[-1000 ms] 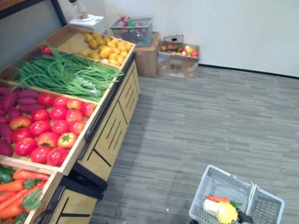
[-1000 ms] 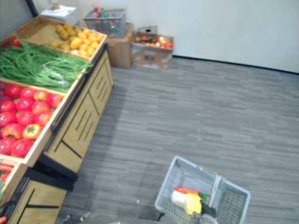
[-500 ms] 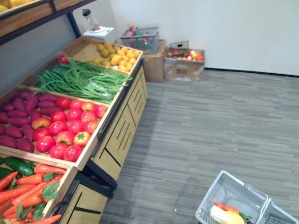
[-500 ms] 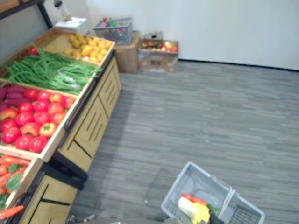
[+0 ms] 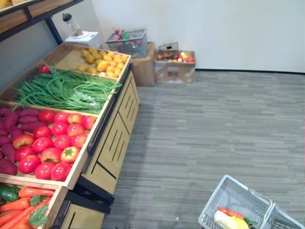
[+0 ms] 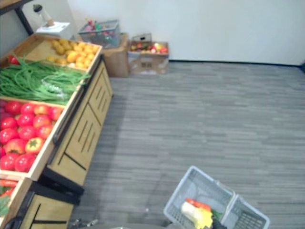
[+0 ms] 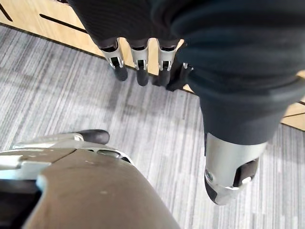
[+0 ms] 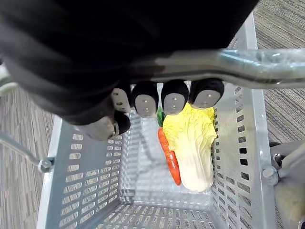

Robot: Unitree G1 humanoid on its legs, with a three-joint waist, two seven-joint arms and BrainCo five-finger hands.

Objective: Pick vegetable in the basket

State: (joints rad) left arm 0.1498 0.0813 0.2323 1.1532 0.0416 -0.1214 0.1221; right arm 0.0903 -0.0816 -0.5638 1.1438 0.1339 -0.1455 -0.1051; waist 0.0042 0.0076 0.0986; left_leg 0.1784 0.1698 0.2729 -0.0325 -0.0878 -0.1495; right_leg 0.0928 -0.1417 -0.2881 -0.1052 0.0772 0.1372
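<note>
A carrot [image 8: 170, 157] lies beside a cabbage [image 8: 193, 152] in the basket [image 8: 86, 191], right of the produce stand [image 5: 114, 138]

Matt grey plastic basket [image 8: 86, 177], shiny metal handle [image 8: 238, 61].

The basket [image 5: 237, 193] under the right hand [image 8: 119, 43] is cut off by the bottom edge of both head views. The leafy end of the carrot [image 8: 170, 162] goes behind the fingertips [image 8: 174, 98]. Far from that hand, the things in the cardboard box [image 5: 174, 71] are too small to name.
</note>
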